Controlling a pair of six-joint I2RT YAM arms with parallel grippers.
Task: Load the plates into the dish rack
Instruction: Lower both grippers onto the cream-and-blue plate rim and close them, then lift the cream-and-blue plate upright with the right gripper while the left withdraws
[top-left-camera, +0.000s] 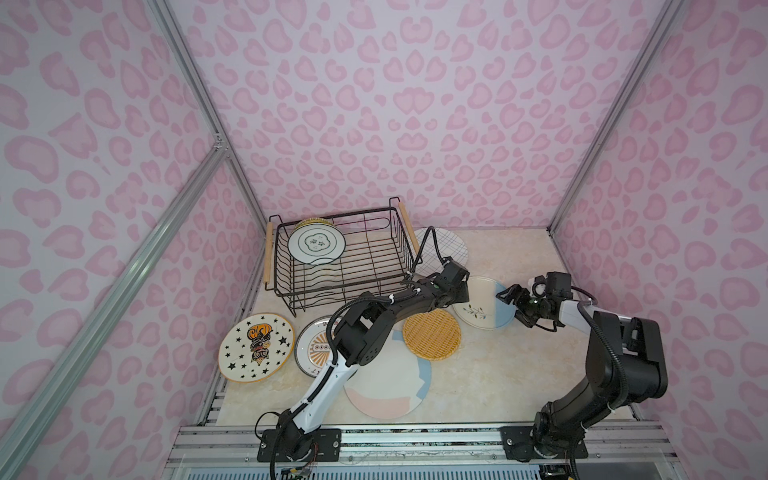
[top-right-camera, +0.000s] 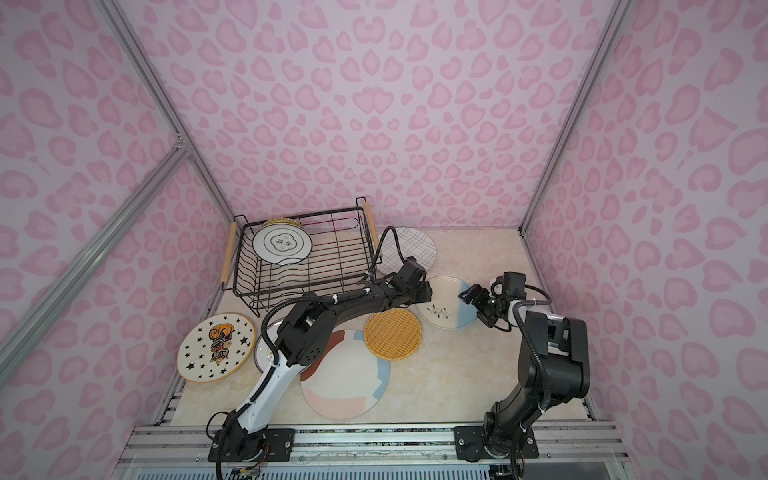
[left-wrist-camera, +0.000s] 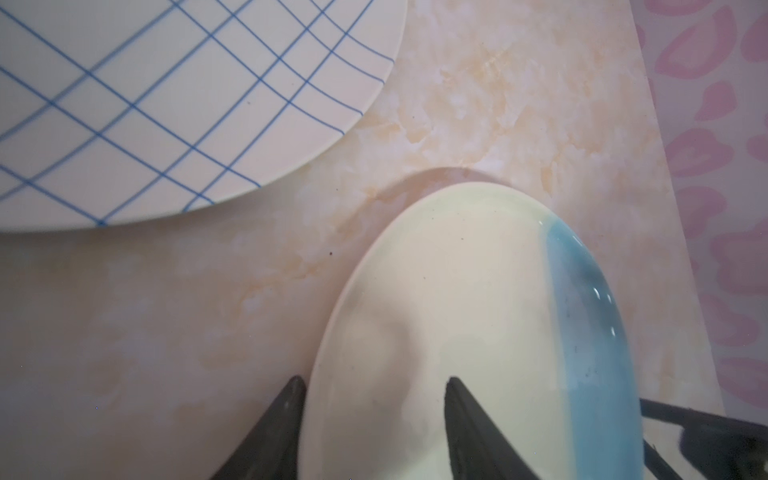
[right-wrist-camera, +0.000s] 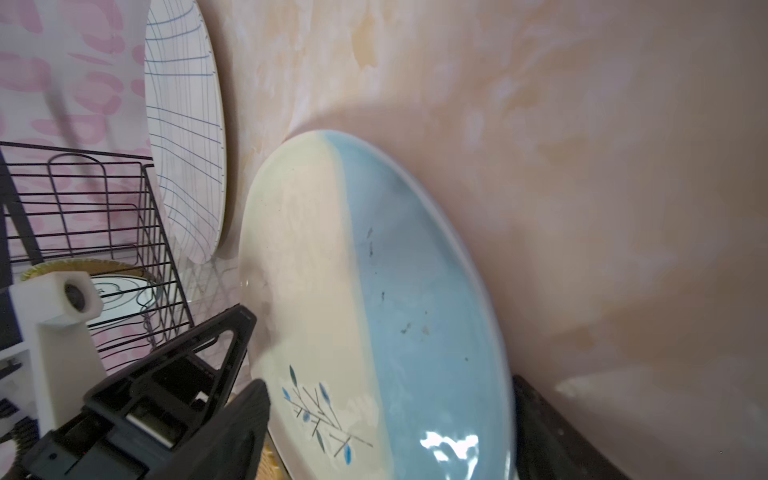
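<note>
Both arms are matte black. The left arm (top-left-camera: 361, 332) has a white lower link (top-left-camera: 328, 384), the right arm (top-left-camera: 623, 374) a white forearm sleeve (top-left-camera: 571, 311). Black corrugated cable (top-left-camera: 432, 228) loops off the left wrist toward 12 o'clock. The left gripper (left-wrist-camera: 374, 384) has tapered black fingers (left-wrist-camera: 473, 424). Black screwed base plates (top-left-camera: 328, 444) sit at 6 o'clock.

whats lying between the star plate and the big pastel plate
The sunburst plate lies flat between the star plate and the pastel plate, partly covered by the left arm. It shows clearest in a top view.
</note>
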